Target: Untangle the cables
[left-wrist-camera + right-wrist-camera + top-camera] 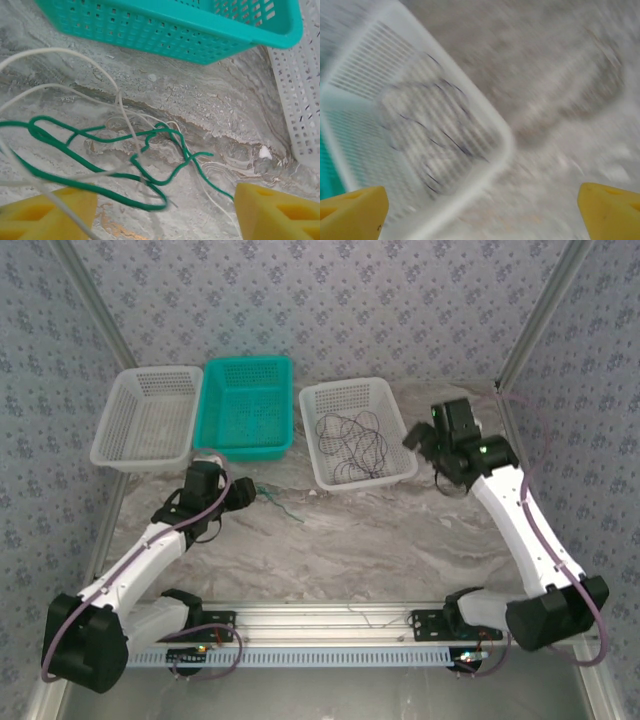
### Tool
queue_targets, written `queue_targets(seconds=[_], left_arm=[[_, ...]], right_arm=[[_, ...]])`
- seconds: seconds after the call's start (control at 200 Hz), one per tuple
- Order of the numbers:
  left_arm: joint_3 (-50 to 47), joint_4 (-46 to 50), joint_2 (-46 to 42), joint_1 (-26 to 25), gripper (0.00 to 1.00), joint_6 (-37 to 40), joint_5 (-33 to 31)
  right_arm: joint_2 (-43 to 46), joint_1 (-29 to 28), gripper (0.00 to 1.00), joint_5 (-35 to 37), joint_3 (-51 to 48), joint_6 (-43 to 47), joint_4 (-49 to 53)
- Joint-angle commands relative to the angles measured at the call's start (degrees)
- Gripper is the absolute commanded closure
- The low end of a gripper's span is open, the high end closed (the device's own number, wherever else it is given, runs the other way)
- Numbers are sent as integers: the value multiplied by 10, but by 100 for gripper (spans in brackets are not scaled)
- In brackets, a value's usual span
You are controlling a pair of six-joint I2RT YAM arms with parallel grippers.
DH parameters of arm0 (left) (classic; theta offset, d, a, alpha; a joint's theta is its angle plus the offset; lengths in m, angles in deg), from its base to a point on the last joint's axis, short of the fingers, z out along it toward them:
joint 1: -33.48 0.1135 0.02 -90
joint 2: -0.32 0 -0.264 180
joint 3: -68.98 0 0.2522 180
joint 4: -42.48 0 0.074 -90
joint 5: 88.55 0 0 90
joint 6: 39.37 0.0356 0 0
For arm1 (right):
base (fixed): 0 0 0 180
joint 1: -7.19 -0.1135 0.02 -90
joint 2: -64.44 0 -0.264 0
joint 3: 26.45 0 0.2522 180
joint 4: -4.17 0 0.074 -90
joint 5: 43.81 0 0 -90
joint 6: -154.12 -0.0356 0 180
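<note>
The left gripper (pixel 240 495) stood released, its yellow fingers (pixel 45 212) spread wide and holding nothing, low over the tabletop (pixel 400 540) just in front of the teal basket (pixel 248 405) at the back edge. Between those fingers lay the green cable (pixel 100 165), flat on the marble in loose bends. Its long axis ran across the left wrist view, and from above it trailed from the gripper toward the right and slightly toward the near edge. The cream cable (pixel 75 55) arched over it and crossed it, cut off at the frame's left side (from above it was too pale to make out against the marble).

The right gripper (pixel 420 440) was also released and empty, fingers (pixel 350 210) wide apart, beside the white basket (pixel 350 385) toward the back right corner. The dark cables (pixel 352 445) lay coiled inside that basket, with no single heading. The right wrist view was blurred, showing them only as faint streaks.
</note>
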Motion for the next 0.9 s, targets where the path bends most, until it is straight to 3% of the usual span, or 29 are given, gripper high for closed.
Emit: queue_targets(seconds=[0.0, 0.15, 0.285, 0.415, 0.545, 0.695, 0.73, 0.79, 0.839, 0.894], left_arm=[[32, 7, -16, -2, 6, 25, -37], [49, 18, -16, -1, 1, 49, -59], [58, 12, -17, -2, 1, 67, -62], [63, 19, -23, -2, 1, 71, -57], [52, 16, -31, -2, 1, 61, -43], [38, 10, -43, -2, 1, 48, -34], [36, 8, -46, -2, 1, 46, -31], [35, 6, -47, -2, 1, 45, -27], [35, 8, -47, -1, 1, 46, -23], [38, 12, -48, -2, 1, 49, -19]], right_arm=[[40, -8, 3, -26, -98, -102, 176], [45, -75, 5, -134, -205, -141, 188], [-3, -206, 10, -275, -217, -11, 10], [-37, -381, 6, -185, -173, 93, -30], [-80, -445, 5, -222, -173, 136, -64], [-150, -502, 11, -180, -175, 161, -58], [-163, -505, 15, -180, -178, 167, -68], [-185, -506, 33, -179, -181, 171, -87], [-200, -505, 54, -168, -177, 182, -95], [-208, -504, 84, -145, -164, 184, -83]])
